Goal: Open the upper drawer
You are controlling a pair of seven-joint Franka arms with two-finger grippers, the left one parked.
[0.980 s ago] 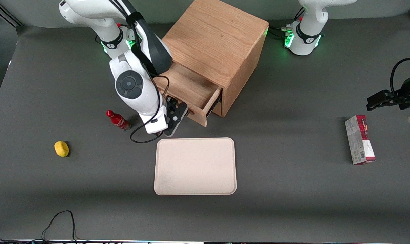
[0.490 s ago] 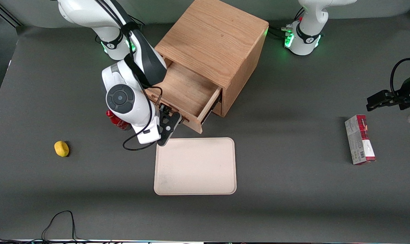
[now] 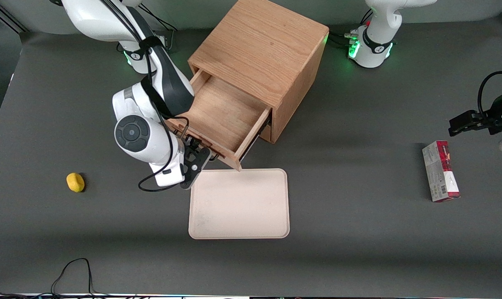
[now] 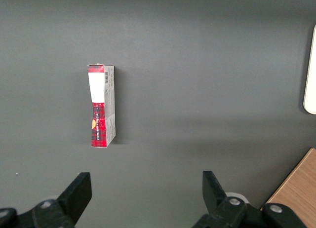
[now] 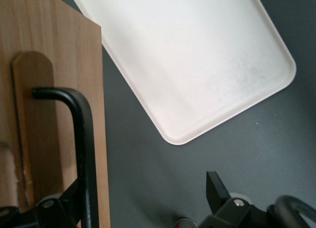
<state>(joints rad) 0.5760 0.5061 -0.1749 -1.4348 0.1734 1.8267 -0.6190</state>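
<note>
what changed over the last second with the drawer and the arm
The upper light oak drawer with the black bar handle has slid farther out of the oak cabinet, toward the front camera; its front corner now overlaps the beige rectangular tray's rim. The right arm's gripper, at the handle, moved with it, and the arm now hides the red bottle. Yellow lemon, tray and red carton stayed put.

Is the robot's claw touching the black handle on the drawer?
Touching. The right wrist view shows the gripper straddling the upper drawer's black handle, one finger pressed against the bar.
</note>
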